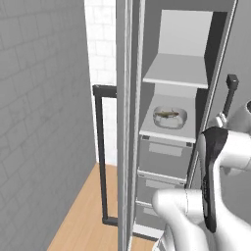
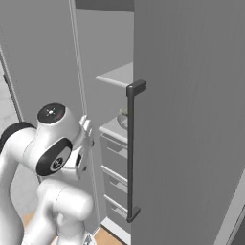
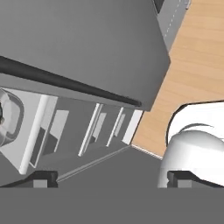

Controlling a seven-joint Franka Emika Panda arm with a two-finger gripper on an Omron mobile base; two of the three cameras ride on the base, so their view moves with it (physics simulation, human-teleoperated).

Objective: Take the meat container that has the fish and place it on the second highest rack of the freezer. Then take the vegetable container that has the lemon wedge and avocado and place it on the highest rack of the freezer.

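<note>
The freezer (image 1: 215, 59) stands open. A clear meat container (image 1: 170, 117) holding the small brownish fish (image 1: 168, 114) rests on the lower of its two pale shelves (image 1: 149, 128), above the grey drawers (image 1: 164, 156). The highest rack (image 1: 176, 73) is bare. In the hand view my gripper (image 3: 111, 179) is open with nothing between its fingertips (image 3: 43, 178), and the container (image 3: 8, 116) shows at the left edge, well apart from them. The container's rim (image 2: 123, 119) peeks past the door in the right base view. The vegetable container, lemon wedge and avocado are out of view.
The left door swings out with its long dark bar handle (image 1: 101, 157); a grey wall (image 1: 39, 122) is beyond it. The right door (image 2: 191, 119) with its handle (image 2: 130, 153) hangs close beside my arm (image 2: 52, 143). Wooden floor (image 3: 197, 65) lies below.
</note>
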